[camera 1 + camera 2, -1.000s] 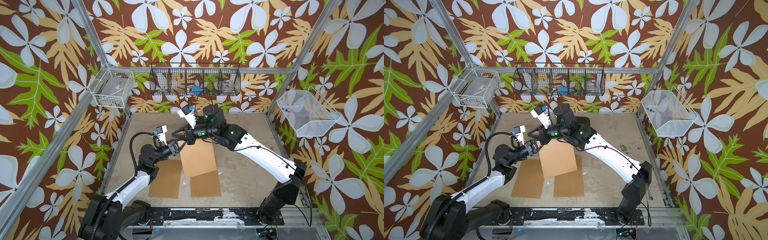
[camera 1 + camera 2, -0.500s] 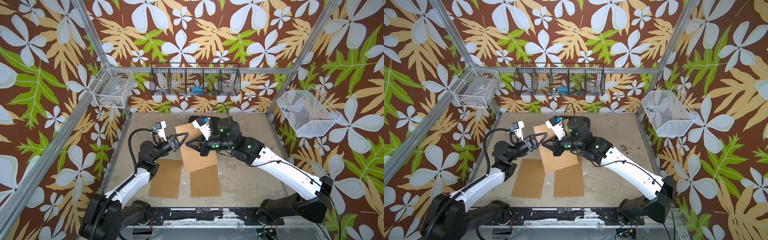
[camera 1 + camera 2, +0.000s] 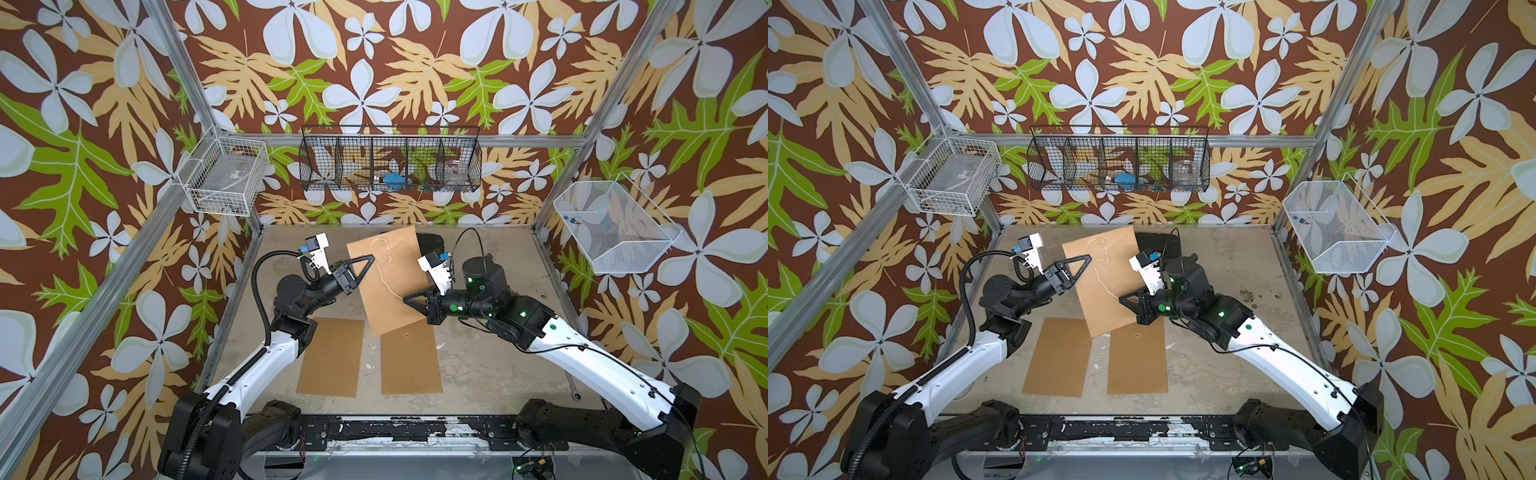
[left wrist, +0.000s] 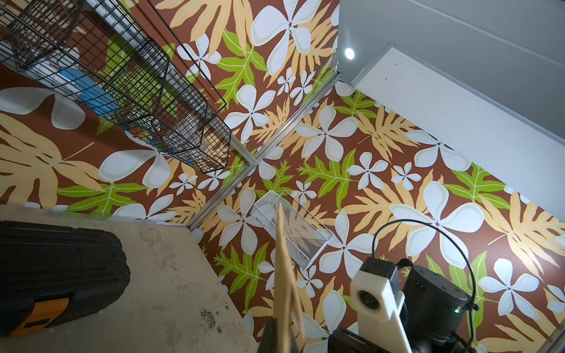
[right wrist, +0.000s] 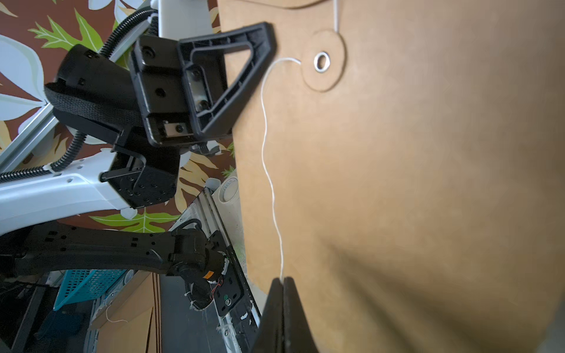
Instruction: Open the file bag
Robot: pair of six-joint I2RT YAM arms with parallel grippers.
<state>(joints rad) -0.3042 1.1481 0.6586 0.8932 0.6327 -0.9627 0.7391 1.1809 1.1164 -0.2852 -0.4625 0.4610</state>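
The file bag (image 3: 395,291) (image 3: 1106,291), a brown paper envelope with two round string discs, hangs tilted above the table. My left gripper (image 3: 371,260) (image 3: 1087,259) is shut on its left edge beside the lower disc (image 5: 321,62). In the left wrist view the file bag (image 4: 282,275) shows edge-on, rising from between the shut jaws of my left gripper (image 4: 278,334). A thin white string (image 5: 270,171) (image 3: 384,282) runs from the lower disc across the bag's face. My right gripper (image 5: 283,279) (image 3: 405,297) (image 3: 1121,298) is shut on its loose end.
Two more brown envelopes (image 3: 332,357) (image 3: 410,361) lie flat near the table's front. A black toolbox (image 4: 55,269) (image 3: 430,241) sits at the back. A black wire basket (image 3: 390,160) hangs on the back wall, and white baskets (image 3: 226,176) (image 3: 615,226) hang at the sides.
My right gripper has drawn away to the right, pulling the string out across the bag. My left gripper has lifted the bag's edge up and toward the back.
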